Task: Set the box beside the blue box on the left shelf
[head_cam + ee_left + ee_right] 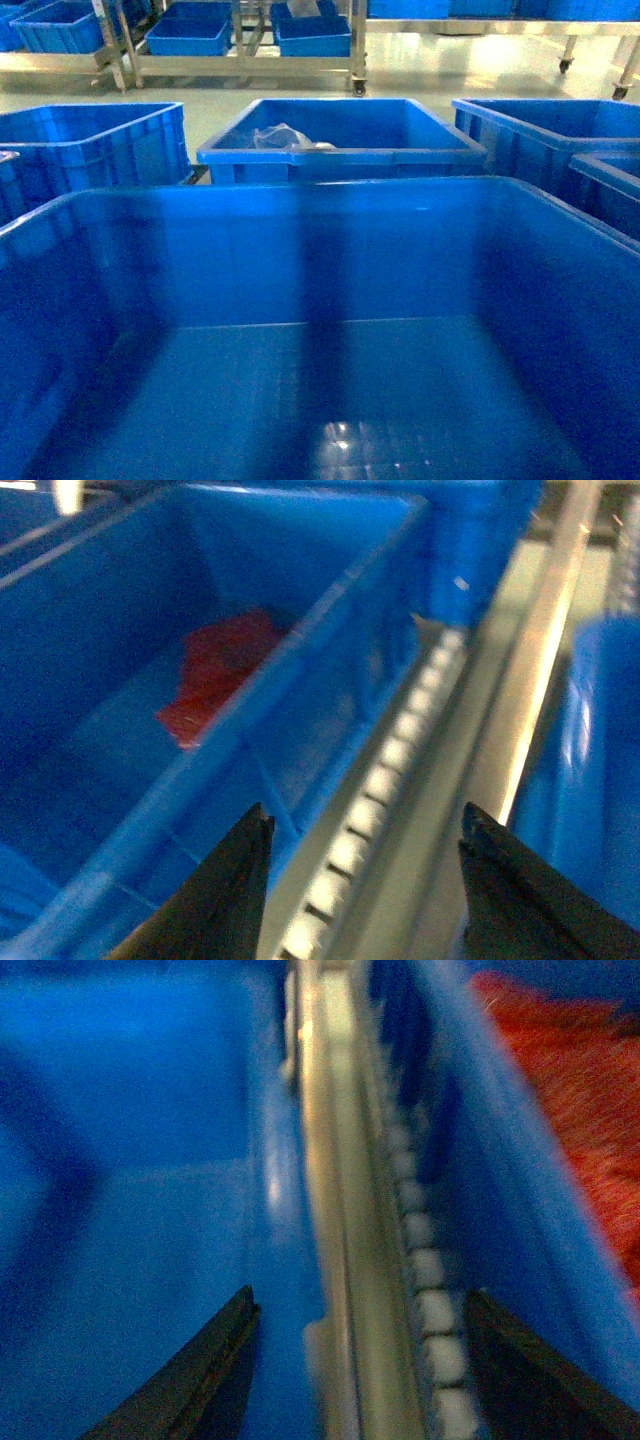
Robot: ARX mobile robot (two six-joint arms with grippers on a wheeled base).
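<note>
Crate fills lower frame, not grasped; left gripper and right gripper gape empty; placement outstanding.

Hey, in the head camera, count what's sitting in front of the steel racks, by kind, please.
Large blue crates: 6 (nearest crate, far-left crate, left crate, middle crate, right crate, far-right crate, cut off by the frame)
Clear plastic wrap: 1, inside the middle crate
Total: 7

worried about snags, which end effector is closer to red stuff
Right. Red fabric sits right beside the right end effector; the left end effector has red stuff farther ahead.
</note>
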